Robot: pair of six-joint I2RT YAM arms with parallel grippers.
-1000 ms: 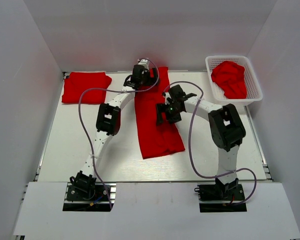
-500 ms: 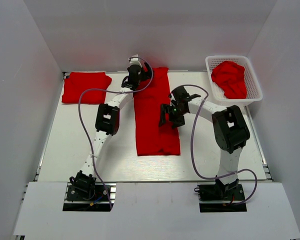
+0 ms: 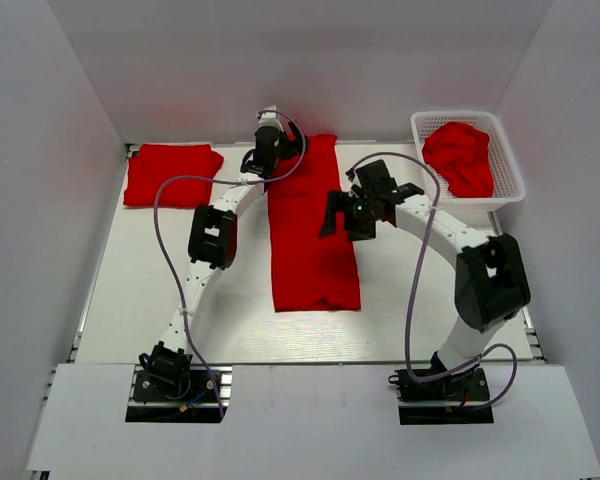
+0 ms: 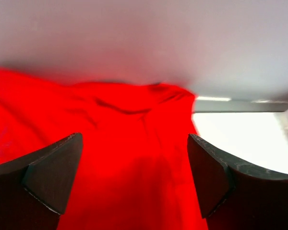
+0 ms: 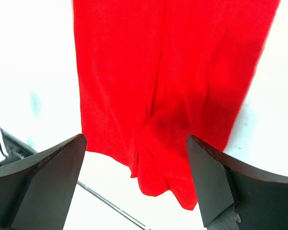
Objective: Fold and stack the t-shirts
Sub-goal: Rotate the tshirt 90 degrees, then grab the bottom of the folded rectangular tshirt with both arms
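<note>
One red t-shirt (image 3: 312, 240) lies on the table as a long narrow strip running from the back wall toward the front. My left gripper (image 3: 268, 152) hovers open over its far left corner; in the left wrist view the gripper (image 4: 134, 139) frames the t-shirt's far end (image 4: 110, 143) with nothing between the fingers. My right gripper (image 3: 348, 218) stands open at the strip's right edge; the right wrist view shows the gripper (image 5: 135, 139) above the t-shirt's near end (image 5: 173, 72), not touching it. A folded t-shirt (image 3: 172, 175) lies at the back left.
A white mesh basket (image 3: 456, 116) at the back right holds a crumpled red t-shirt (image 3: 460, 158). White walls close in the table on the left, back and right. Cables loop from both arms above the table.
The strip's near end swung left and now lies straight. The left gripper shifted slightly left at the far end. The right arm drew back and to the right, off the cloth.
</note>
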